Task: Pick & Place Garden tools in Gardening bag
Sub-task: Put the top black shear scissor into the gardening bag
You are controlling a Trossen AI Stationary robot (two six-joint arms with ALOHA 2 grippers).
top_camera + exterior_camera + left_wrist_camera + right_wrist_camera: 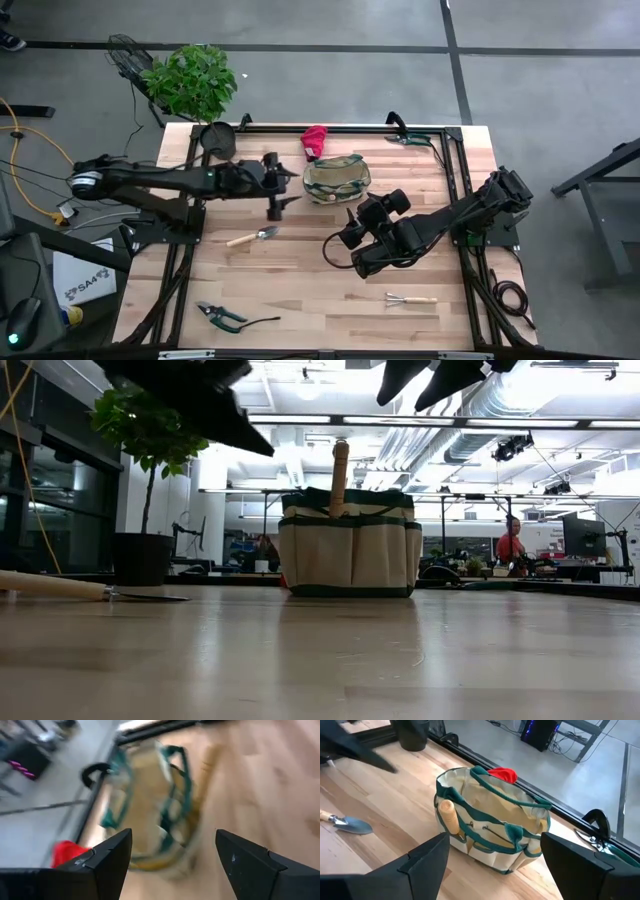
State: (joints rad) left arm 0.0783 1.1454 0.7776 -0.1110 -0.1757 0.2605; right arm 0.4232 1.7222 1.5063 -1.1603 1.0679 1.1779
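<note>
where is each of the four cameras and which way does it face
High: above the table, looking straight down; both arms show, left gripper and right gripper beside the gardening bag.
Low: at table-top height, looking level across at the bag, dark arm parts overhead.
Left wrist: on the left arm, facing the bag past its open jaws.
Right wrist: on the right arm, facing the bag and trowel past its open jaws.
All four views share the bag.

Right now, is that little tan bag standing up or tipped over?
Upright. The gardening bag sits flat on the table, mouth upward, with a wooden handle poking out.
</note>
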